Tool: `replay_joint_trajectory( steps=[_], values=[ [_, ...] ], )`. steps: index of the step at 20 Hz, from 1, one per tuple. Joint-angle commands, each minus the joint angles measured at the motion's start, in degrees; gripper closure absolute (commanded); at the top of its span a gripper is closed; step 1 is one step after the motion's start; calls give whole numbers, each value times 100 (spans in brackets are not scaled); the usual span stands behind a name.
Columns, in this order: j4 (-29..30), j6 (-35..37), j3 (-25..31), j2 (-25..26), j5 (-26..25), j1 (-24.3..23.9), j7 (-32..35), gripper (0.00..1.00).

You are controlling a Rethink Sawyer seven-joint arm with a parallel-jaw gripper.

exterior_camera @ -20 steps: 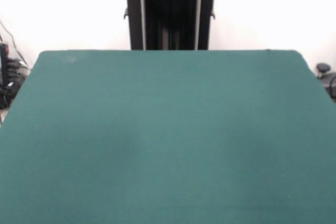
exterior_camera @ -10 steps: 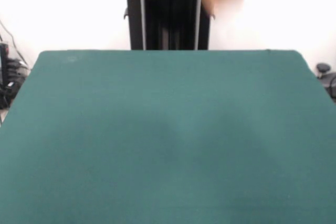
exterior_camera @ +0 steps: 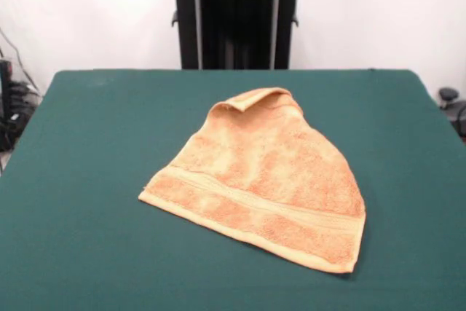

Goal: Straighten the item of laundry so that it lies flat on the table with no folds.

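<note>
One towel [exterior_camera: 266, 183] bunched, narrowing toward table's [exterior_camera: 87, 180] far edge.

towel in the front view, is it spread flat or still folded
Folded, not flat. The towel narrows from one full band-striped edge to a bunched far end, where a corner curls over itself on the table.

We see the orange-tan terry-cloth towel [exterior_camera: 266, 180] lying crumpled mid-table on dark green felt [exterior_camera: 87, 180], its far end bunched and folded over.

Only the rumpled towel [exterior_camera: 266, 180] occupies the table [exterior_camera: 80, 180]; bare green felt lies open all around it.
</note>
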Motion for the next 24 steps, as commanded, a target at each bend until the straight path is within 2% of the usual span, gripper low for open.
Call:
replay_joint_trajectory(
  steps=[1, 3, 8, 15, 24],
  values=[
    [444, 331, 207, 305, 240, 184, 825, 0],
    [472, 324, 208, 316, 285, 172, 844, 0],
    [1026, -134, 181, 372, 623, 52, 819, 0],
    [1947, -1004, 227, 581, 1040, -139, 271, 0],
    [2397, -1454, 323, 701, 962, -189, -87, 0]
  ],
)
